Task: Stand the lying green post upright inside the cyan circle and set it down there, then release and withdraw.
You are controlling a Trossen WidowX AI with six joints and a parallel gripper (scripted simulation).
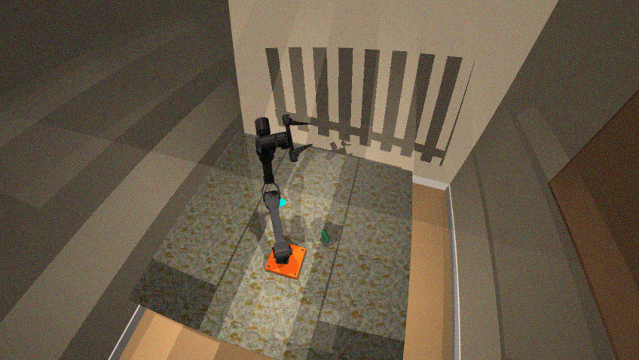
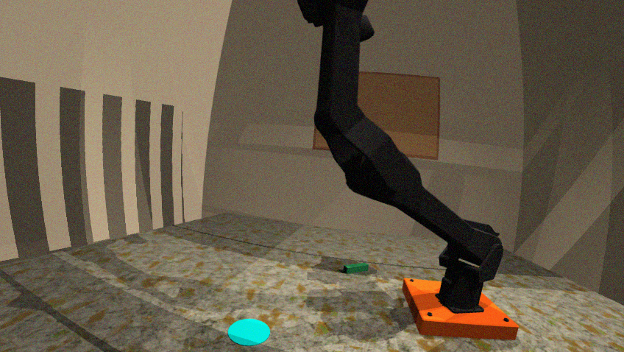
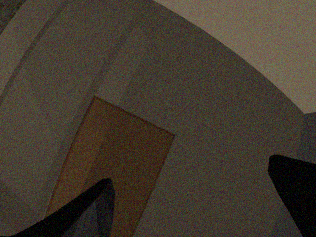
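Note:
The green post (image 1: 325, 236) (image 2: 355, 267) lies flat on the mottled floor, a little to the side of the arm's base. The cyan circle (image 1: 282, 202) (image 2: 248, 331) is a flat disc on the floor in front of the base, partly hidden by the arm in the top view. It has nothing on it. My gripper (image 1: 310, 132) (image 3: 195, 178) is open and empty. It is raised high above the floor, far from both the post and the circle, and points sideways at the walls. In the exterior view it is out of the frame.
The arm stands on an orange base plate (image 1: 296, 264) (image 2: 454, 321). A pale wall with dark vertical stripes (image 1: 344, 93) (image 2: 113, 166) closes the far side. A brown panel (image 2: 393, 113) (image 3: 113, 159) is on another wall.

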